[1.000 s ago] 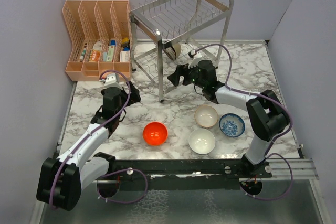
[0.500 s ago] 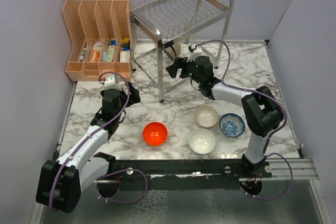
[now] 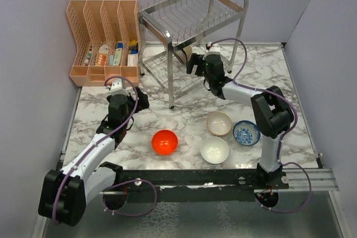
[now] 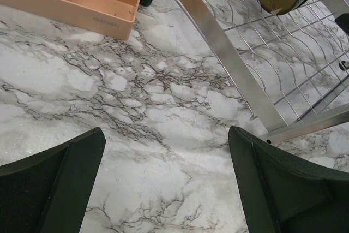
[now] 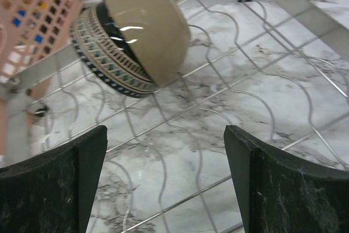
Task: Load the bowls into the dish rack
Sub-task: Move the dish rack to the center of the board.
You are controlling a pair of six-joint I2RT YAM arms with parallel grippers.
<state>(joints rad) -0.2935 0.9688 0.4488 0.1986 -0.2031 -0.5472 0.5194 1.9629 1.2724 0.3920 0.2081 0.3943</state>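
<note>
- Brown-and-cream bowl stands just ahead of the right tool, a little to the left in the wrist view. The jaws are spread wide and grasp nothing, and the fingers are apart from the bowl.
- It rests tilted on its edge among the wire tines of the lower tier of the dish rack. No bowl shows on the upper tier.
- Left tool is likewise released and empty. It hovers over bare tabletop, with the rack's front leg ahead to its right.
- Four bowls sit upright on the tabletop, well apart from the rack. The beige-pink bowl, blue-patterned bowl and white bowl cluster on the right arm's side. The red-orange bowl sits alone between the arms, rather nearer the left.
- The next pick probably lies behind the right tool, toward the arm bases. The beige-pink bowl is closest to it.
- Peach organiser beside the rack holds small bottles and packets, and no bowl.
</note>
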